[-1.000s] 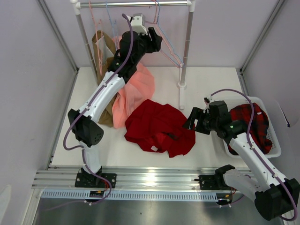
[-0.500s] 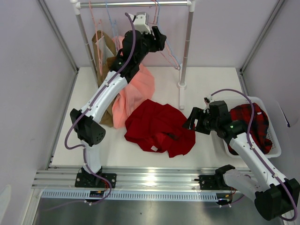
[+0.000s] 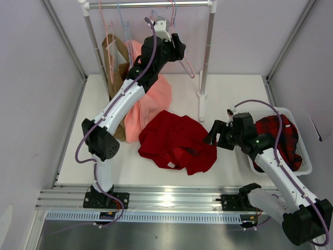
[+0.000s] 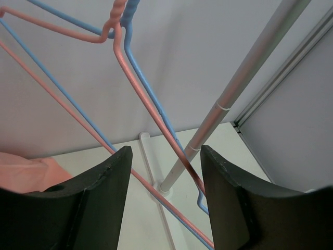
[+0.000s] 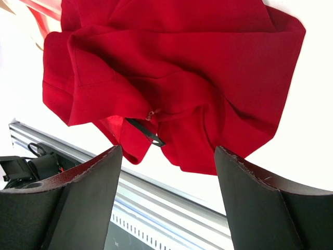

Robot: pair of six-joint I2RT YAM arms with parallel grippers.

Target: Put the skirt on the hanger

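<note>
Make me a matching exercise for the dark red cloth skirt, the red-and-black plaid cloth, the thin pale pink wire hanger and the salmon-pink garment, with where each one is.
1 dark red cloth skirt
2 red-and-black plaid cloth
3 thin pale pink wire hanger
4 salmon-pink garment

A in the white basket
B hanging bare from the metal rail
C crumpled on the white table
D beside the brown garment

Pairs: 1-C, 2-A, 3-B, 4-D

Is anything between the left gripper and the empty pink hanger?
Nothing visible. The open left gripper faces the hanger wire directly. A blue hanger hangs close beside it and might get caught too.
</note>
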